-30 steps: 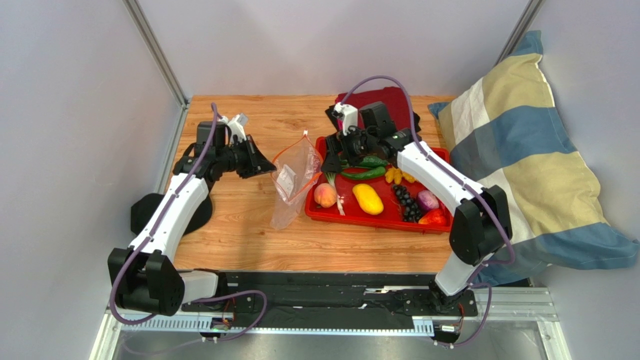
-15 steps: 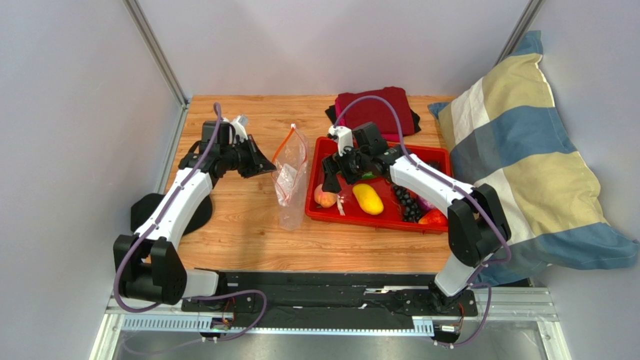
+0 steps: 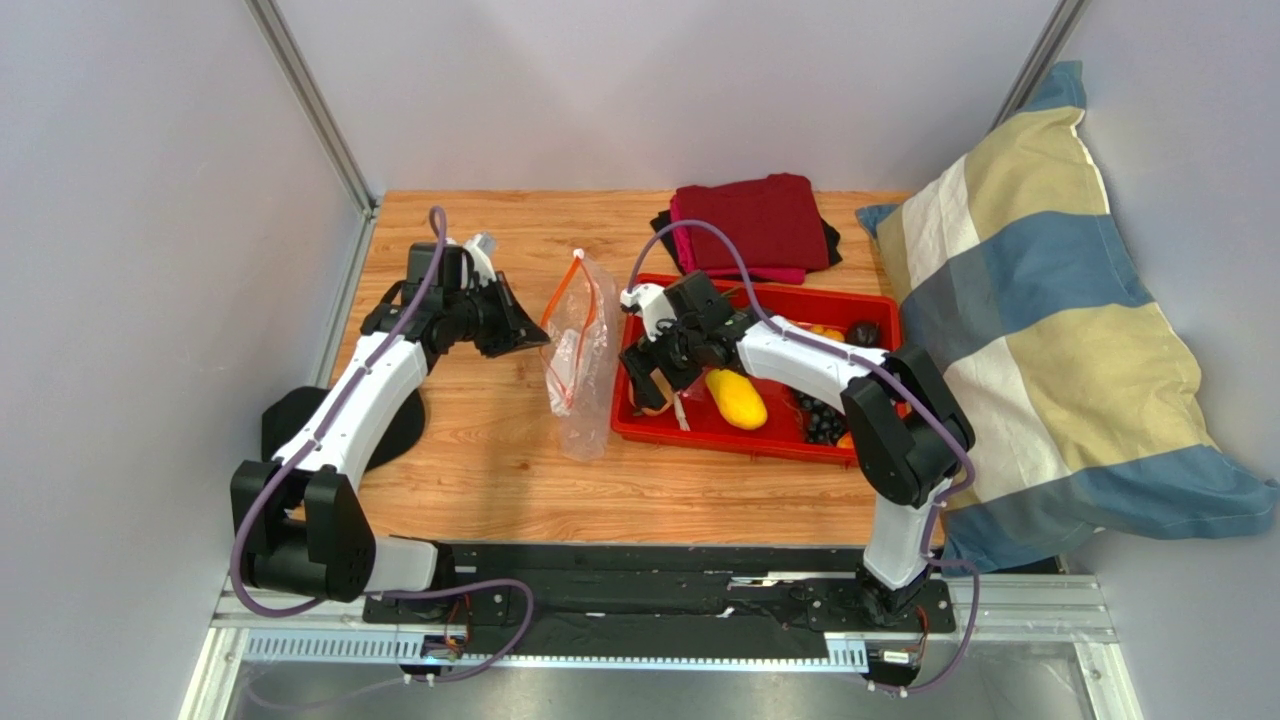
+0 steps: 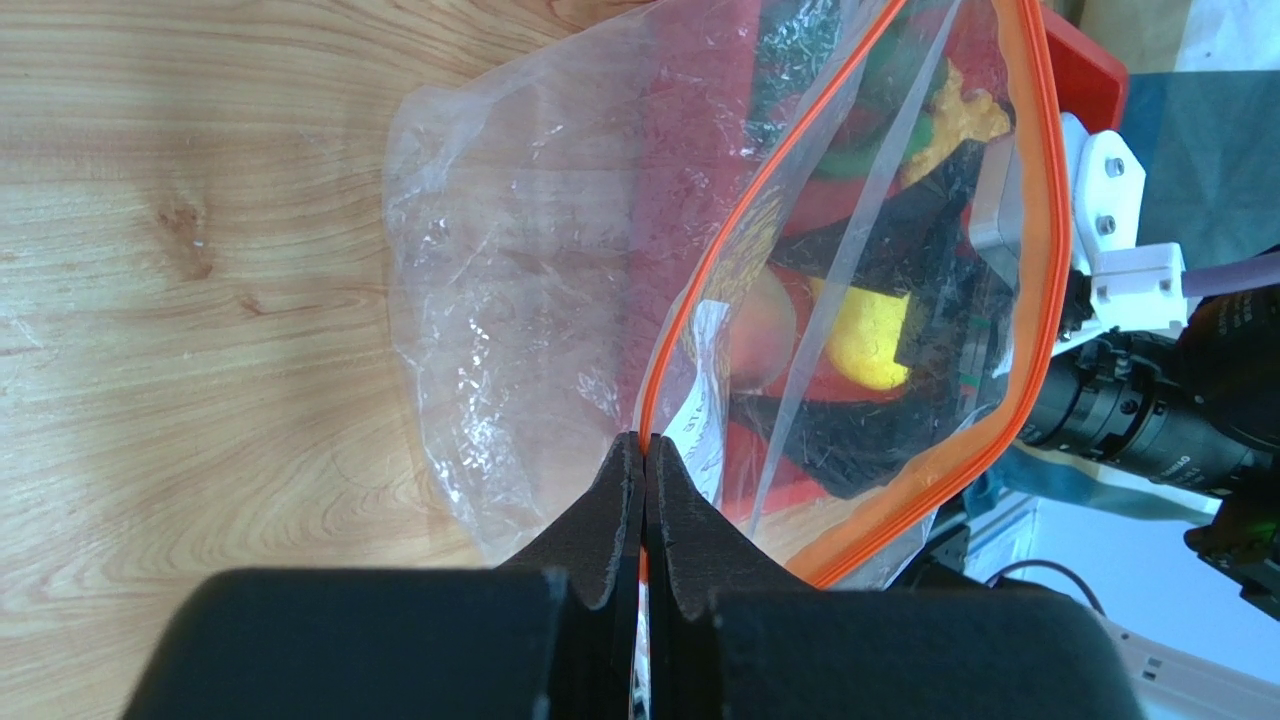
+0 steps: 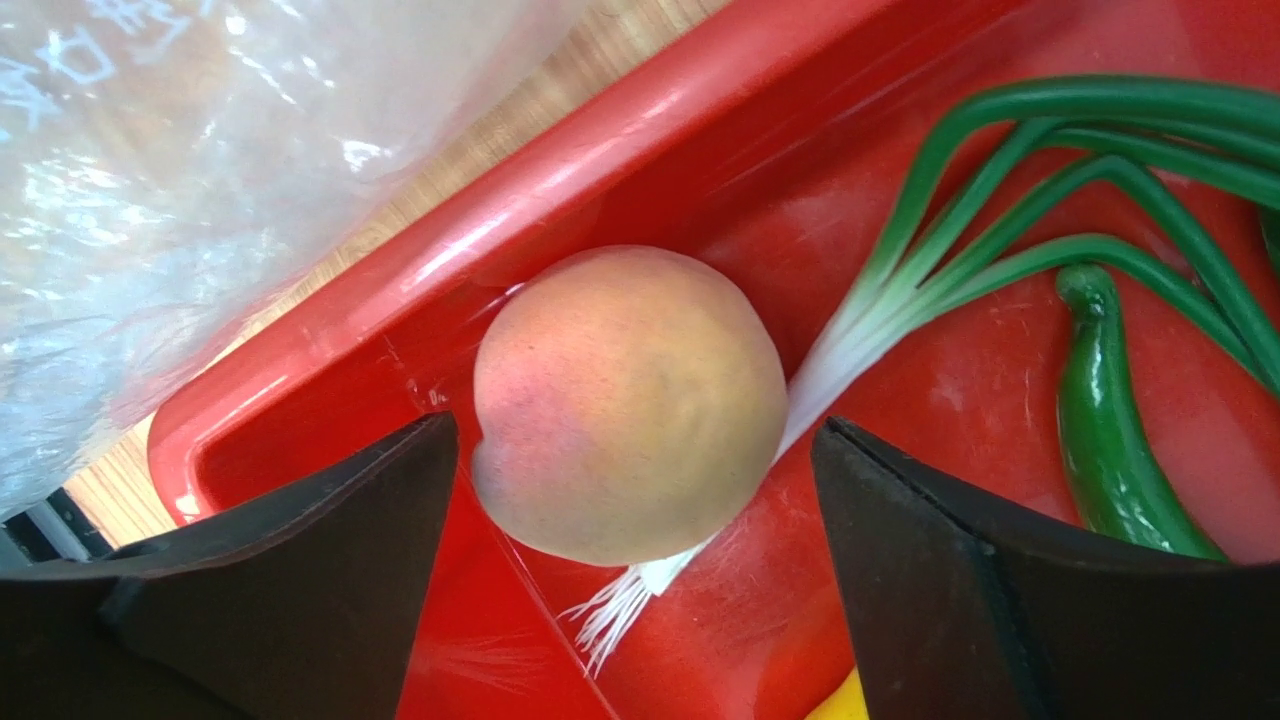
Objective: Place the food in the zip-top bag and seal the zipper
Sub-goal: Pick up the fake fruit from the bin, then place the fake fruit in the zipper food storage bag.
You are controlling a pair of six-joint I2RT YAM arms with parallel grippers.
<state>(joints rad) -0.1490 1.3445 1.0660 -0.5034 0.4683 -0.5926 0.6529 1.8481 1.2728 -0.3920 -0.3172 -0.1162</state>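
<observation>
Bag [image 3: 579, 353] left of tray [image 3: 706, 437]; peach [image 5: 628, 402] in tray.

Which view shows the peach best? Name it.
Right wrist: the peach lies large between open fingers. Top external mostly hides it under the right gripper; left wrist shows only a blur through the bag.

Wooden table [image 3: 481, 465]; pale grey walls [image 3: 676, 90]; striped pillow [image 3: 1052, 330] at right

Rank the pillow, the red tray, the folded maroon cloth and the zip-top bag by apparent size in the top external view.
1. pillow, clearly the largest
2. red tray
3. folded maroon cloth and zip-top bag: these look about alike. The bag's top is held up nearer the camera, so I won't rank them.
</observation>
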